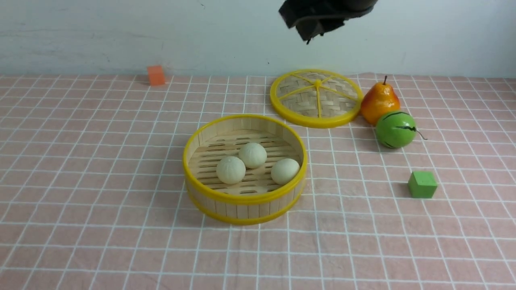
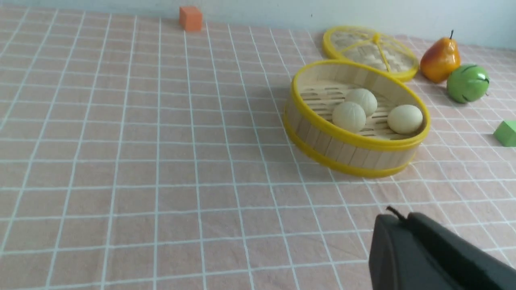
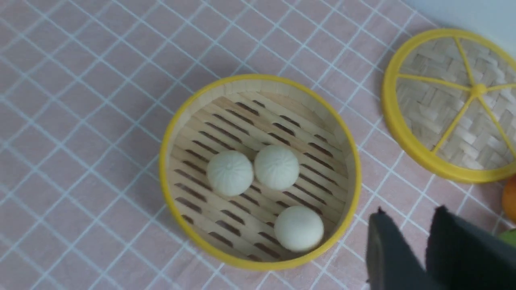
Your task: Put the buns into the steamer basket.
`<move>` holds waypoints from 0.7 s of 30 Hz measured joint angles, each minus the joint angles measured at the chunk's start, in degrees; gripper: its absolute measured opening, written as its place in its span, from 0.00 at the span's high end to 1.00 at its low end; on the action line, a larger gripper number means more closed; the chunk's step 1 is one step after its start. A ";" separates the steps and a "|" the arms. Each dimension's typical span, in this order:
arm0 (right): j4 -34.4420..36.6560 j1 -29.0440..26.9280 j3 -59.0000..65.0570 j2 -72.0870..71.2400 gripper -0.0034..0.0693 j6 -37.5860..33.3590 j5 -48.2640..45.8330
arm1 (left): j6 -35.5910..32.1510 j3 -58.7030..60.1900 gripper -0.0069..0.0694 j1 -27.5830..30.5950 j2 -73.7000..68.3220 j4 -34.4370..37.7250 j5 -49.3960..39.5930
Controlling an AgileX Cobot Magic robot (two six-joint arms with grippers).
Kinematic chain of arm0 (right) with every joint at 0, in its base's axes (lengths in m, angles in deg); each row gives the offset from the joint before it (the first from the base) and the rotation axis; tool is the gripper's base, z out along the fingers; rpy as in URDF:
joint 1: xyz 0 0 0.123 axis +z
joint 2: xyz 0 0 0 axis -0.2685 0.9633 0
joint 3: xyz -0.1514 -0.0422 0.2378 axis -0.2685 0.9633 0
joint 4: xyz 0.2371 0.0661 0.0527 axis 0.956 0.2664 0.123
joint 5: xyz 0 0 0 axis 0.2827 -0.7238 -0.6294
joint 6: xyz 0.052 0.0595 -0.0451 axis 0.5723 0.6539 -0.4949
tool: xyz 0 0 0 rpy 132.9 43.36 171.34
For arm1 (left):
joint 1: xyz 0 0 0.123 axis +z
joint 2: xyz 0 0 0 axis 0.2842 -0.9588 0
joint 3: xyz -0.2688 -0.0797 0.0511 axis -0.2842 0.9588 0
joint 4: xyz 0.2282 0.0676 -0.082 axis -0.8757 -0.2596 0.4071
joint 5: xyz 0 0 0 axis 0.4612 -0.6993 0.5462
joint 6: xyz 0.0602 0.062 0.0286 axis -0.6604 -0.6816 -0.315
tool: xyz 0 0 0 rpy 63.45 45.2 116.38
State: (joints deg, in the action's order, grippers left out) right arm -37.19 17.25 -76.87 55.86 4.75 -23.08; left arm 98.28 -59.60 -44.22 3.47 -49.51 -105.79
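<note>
Now all three buns sit in the steamer basket, and the right hand, a little open and empty, could bump the basket if it drops low.

Bright, even light w/ soft shadow left of steamer basket; right wrist view bit blurry.
</note>
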 joint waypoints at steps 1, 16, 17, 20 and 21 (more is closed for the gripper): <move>0.95 0.00 1.08 -1.04 0.86 -0.53 -0.06 | 0.00 0.89 0.89 0.00 0.13 -0.23 0.86; 6.22 1.23 53.33 -36.01 0.97 -5.63 33.87 | -0.26 8.11 0.87 0.00 -1.14 -0.33 7.79; 5.77 1.23 59.83 -40.47 0.97 -5.63 39.48 | -0.26 8.11 0.86 0.00 -1.14 -0.33 7.91; 4.98 1.28 68.20 -48.05 0.97 -5.63 47.96 | -0.26 8.11 0.86 0.00 -1.14 -0.33 7.98; 4.74 1.30 70.14 -49.38 0.96 -5.63 49.66 | -0.26 8.11 0.86 0.00 -1.14 -0.33 7.98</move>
State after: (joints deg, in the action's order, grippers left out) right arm -32.46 18.54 -6.73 6.48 -0.88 26.58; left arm 98.02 -51.50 -44.22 2.33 -49.84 -97.81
